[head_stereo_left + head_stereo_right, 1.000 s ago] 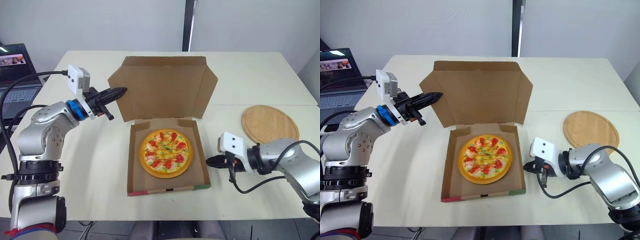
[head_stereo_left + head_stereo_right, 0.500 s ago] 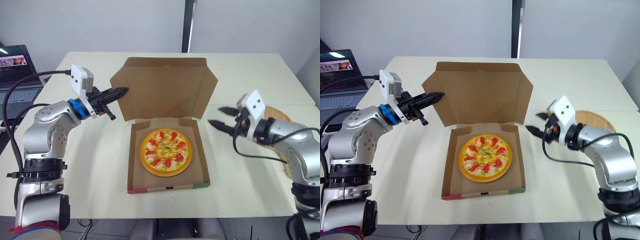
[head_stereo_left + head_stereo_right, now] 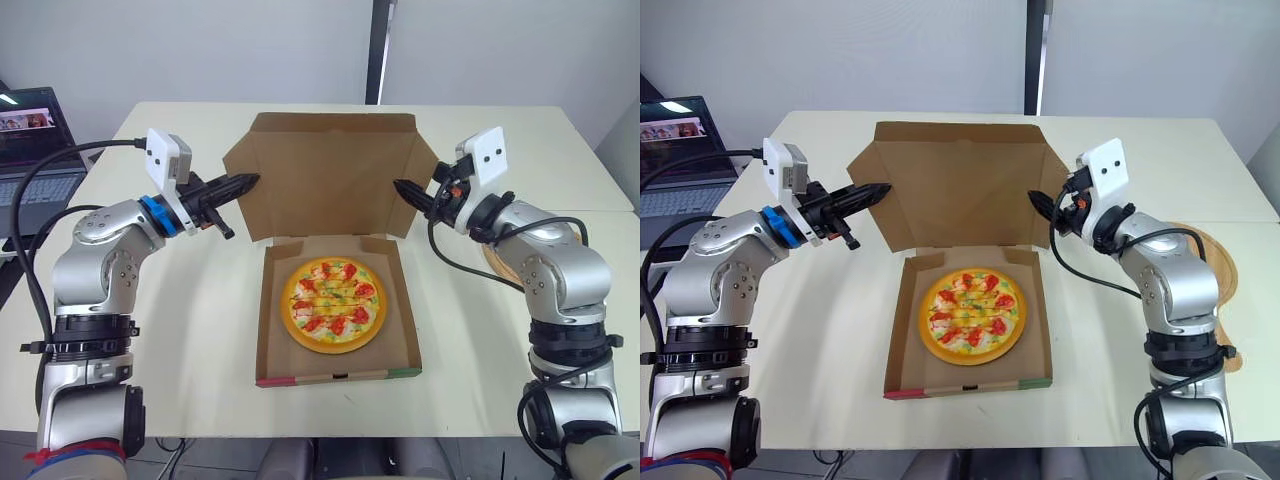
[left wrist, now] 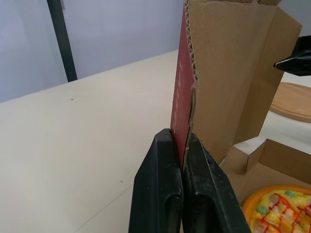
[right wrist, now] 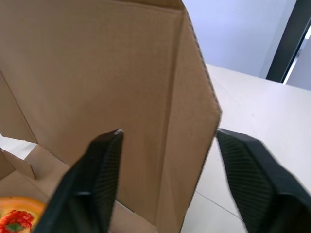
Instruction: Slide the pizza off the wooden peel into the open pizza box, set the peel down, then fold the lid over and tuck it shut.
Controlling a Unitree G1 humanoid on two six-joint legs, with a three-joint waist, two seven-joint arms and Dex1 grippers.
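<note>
The pizza (image 3: 333, 304) lies flat in the base of the open cardboard box (image 3: 335, 377). Its lid (image 3: 328, 175) stands upright behind it. My left gripper (image 3: 243, 181) is shut on the lid's left flap, pinching the cardboard edge (image 4: 187, 87) between its fingers (image 4: 160, 184). My right gripper (image 3: 405, 190) is open at the lid's right flap; its fingers (image 5: 99, 167) stand wide on either side of the flap's edge (image 5: 204, 92) without touching it. The round wooden peel (image 3: 1228, 265) lies on the table to the right, partly hidden behind my right arm.
A laptop (image 3: 35, 150) sits off the table's left edge. The table (image 3: 190, 330) has bare surface on both sides of the box and behind the lid.
My right arm has swung up from low beside the box's front right corner to the lid's right flap, and its fingers have opened. The left gripper stays pinched on the left flap.
</note>
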